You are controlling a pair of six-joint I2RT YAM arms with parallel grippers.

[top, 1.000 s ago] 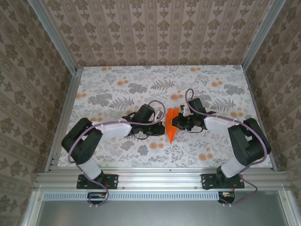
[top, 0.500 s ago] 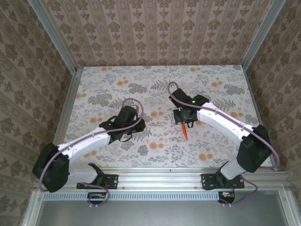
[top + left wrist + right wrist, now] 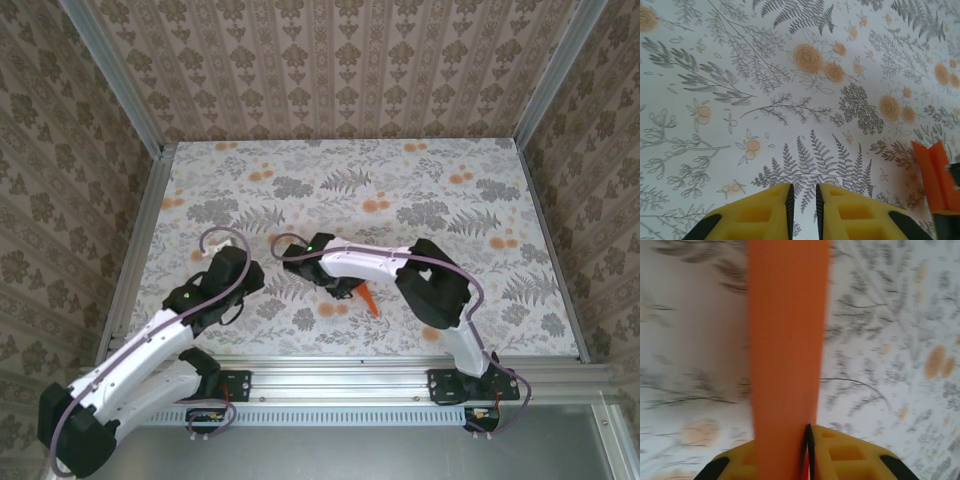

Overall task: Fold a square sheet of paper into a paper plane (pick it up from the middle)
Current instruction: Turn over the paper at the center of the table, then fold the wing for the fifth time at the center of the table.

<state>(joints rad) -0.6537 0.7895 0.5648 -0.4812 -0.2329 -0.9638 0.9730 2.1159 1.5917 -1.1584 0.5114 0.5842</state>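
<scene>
Your right fingers point(image 3: 850, 455) are pinched on the paper plane point(image 3: 787, 355). In the right wrist view the orange strip runs up toward 12 o'clock from between them. One yellow finger presses against its edge and the other is largely hidden behind the paper. From above, the plane is a narrow orange dart low over the tabletop point(image 3: 450, 200), a little toward 6 o'clock of the middle. Its tip points roughly to 5 o'clock, away from the fingers. Whether it touches the surface I cannot tell.

Your left fingers point(image 3: 760, 212) are only slightly parted, with a thin slit between them, and they grip nothing. They sit at about 9 o'clock of the plane, well apart from it, and their camera catches the orange paper at its 3 o'clock edge.

The sheet looks folded down to its final slim shape, so I judge the step in hand to be setting the plane down and letting go.

- **Lower first:** bring the dart down until its underside lies on the tabletop before you open, so it does not drop and spring apart.
- **Open fully:** part the right fingers evenly and all the way, since thin paper tends to cling to one finger.
- **Back off along the crease:** withdraw toward 10 o'clock, away from the tip and not sideways, or you may drag a wing open.
- **Left arm:** leave it out at 9 o'clock; it has no job here unless the paper sticks.
</scene>
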